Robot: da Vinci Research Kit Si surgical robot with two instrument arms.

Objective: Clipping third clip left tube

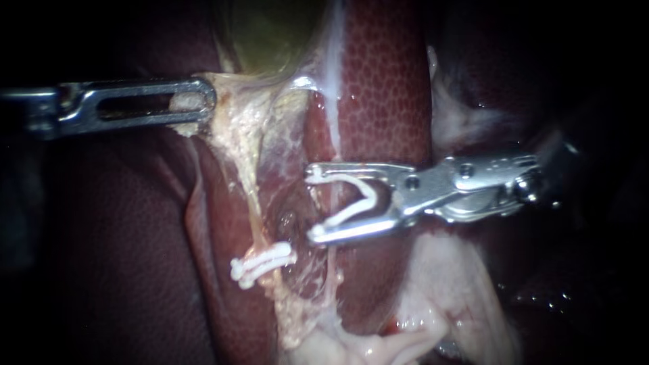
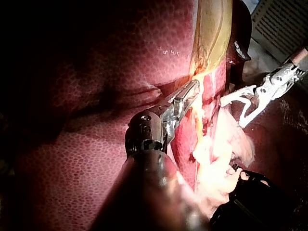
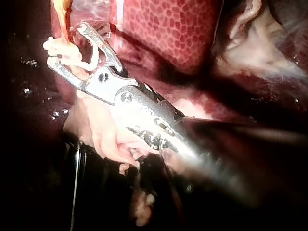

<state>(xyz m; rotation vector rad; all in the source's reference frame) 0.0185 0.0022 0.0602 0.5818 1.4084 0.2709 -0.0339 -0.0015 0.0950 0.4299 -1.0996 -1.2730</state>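
Sideways, right instrument (image 1: 313, 203) bearing clip (image 1: 351, 212)

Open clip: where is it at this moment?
Endoscope view, centre: the open clip sits at the tip of the right instrument, just right of the pale tube and above the shut clip already on that tube.

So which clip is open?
The clip in the right instrument, its arms spread in a V. The other clip, lower down, is shut around the tube.
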